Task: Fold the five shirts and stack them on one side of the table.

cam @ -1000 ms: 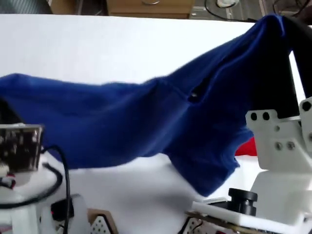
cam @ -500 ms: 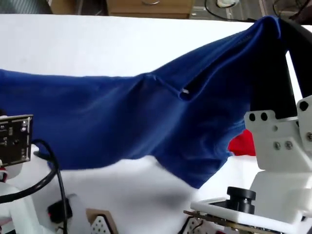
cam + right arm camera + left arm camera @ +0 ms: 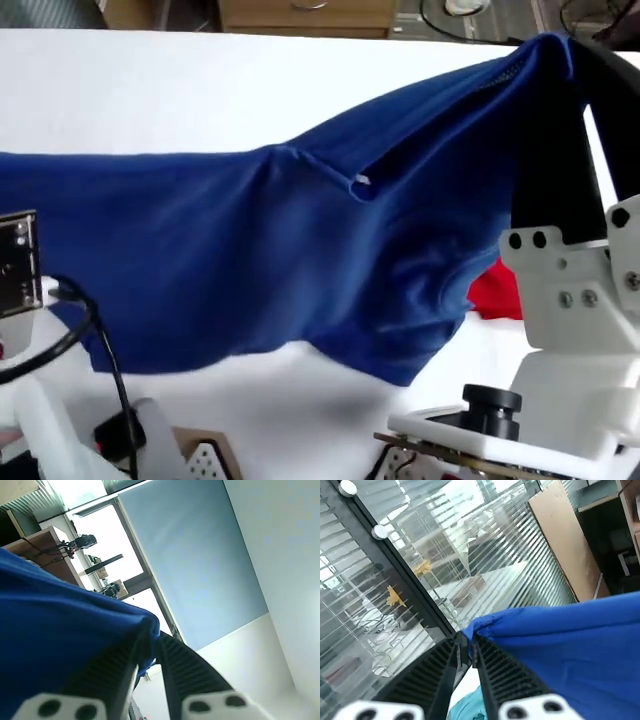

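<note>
The white table (image 3: 180, 90) runs across the high view. Above it the blue shirt (image 3: 250, 260) hangs stretched and lifted off the surface, from the view's edge at 9 o'clock up to a peak at 1 o'clock. There it drapes over the black upper part of an arm (image 3: 560, 290), and its loose lower fold sags toward 5 o'clock. A red garment (image 3: 497, 292) lies on the table at about 3 o'clock, just beside that hanging fold and against the arm's white bracket. In the left wrist view the left claw (image 3: 465, 642) is pressed together on a corner of the blue shirt. The hem is caught right at the fingertips and the cloth spreads away from them. In the right wrist view the right claw (image 3: 151, 637) likewise nips a fold of the shirt at its tips, with cloth bunching over one finger. A small patch of teal cloth (image 3: 469, 709) shows between the left claw's fingers, farther off.
</note>
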